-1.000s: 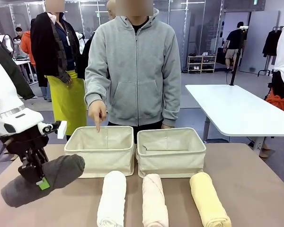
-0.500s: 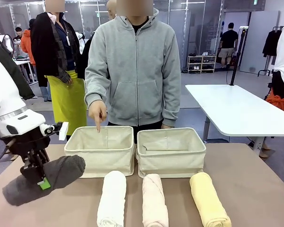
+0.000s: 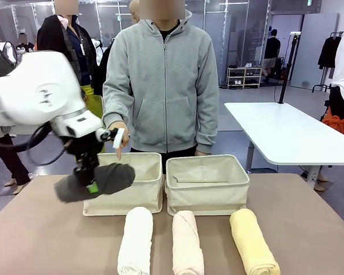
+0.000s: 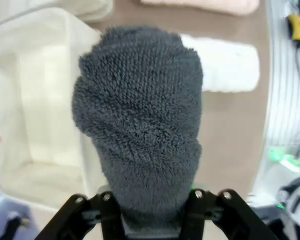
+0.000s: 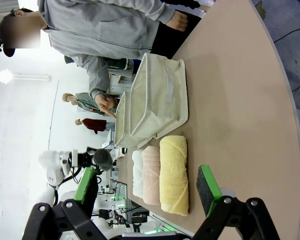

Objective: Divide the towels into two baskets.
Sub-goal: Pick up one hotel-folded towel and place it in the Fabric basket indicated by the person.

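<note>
My left gripper [image 3: 92,184] is shut on the dark grey towel [image 3: 96,181], holding it in the air at the left basket's [image 3: 143,197] front left corner. In the left wrist view the grey towel [image 4: 140,125] hangs from the gripper [image 4: 152,212] over the basket's edge [image 4: 35,100]. The white towel [image 3: 135,240], pink-beige towel [image 3: 187,245] and yellow towel [image 3: 252,240] lie side by side before the baskets. The right basket [image 3: 209,195] holds nothing. My right gripper [image 5: 147,189] is open, off the table's right end, with nothing between its pads [image 5: 208,182].
A person in a grey hoodie stands behind the baskets, one hand [image 3: 119,137] pointing a finger down at the left basket's far rim. Bare brown tabletop [image 3: 309,229] lies right of the towels. A white table [image 3: 286,132] stands behind on the right.
My left arm has carried the dark grey towel from above the table's front left and swung it right and away, up to the left basket. The person's pointing hand has stayed put.
</note>
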`<control>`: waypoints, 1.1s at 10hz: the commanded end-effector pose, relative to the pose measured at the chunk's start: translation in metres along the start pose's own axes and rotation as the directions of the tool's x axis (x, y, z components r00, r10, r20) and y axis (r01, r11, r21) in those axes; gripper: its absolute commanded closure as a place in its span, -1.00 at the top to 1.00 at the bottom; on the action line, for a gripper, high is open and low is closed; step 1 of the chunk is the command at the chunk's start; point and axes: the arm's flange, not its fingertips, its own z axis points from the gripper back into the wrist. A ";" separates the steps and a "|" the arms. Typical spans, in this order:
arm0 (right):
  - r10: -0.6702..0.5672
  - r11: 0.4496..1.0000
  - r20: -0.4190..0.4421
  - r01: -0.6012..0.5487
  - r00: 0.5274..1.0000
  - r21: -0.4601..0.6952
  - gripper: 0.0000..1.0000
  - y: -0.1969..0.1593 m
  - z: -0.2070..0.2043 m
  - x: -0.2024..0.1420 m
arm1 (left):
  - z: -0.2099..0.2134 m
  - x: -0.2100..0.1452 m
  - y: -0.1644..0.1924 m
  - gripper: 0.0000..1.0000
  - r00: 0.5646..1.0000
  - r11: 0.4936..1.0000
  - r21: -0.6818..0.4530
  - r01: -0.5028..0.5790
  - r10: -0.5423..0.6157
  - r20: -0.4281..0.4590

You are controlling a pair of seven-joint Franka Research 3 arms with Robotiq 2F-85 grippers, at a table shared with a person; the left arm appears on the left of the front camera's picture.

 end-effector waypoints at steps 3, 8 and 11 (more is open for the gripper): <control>0.005 1.000 0.006 -0.005 1.000 0.009 1.00 0.003 0.001 -0.001 | 0.012 0.031 0.110 -0.15 0.978 0.985 0.044 0.167 -0.160 -0.133; 0.005 1.000 0.006 -0.005 1.000 0.009 1.00 0.003 0.001 -0.001 | -0.052 0.031 0.182 -0.15 0.981 0.980 0.093 0.178 -0.169 -0.092; 0.005 1.000 0.006 -0.005 1.000 0.009 1.00 0.003 0.001 -0.001 | -0.089 0.027 0.201 -0.15 0.981 0.985 0.087 0.149 -0.136 -0.140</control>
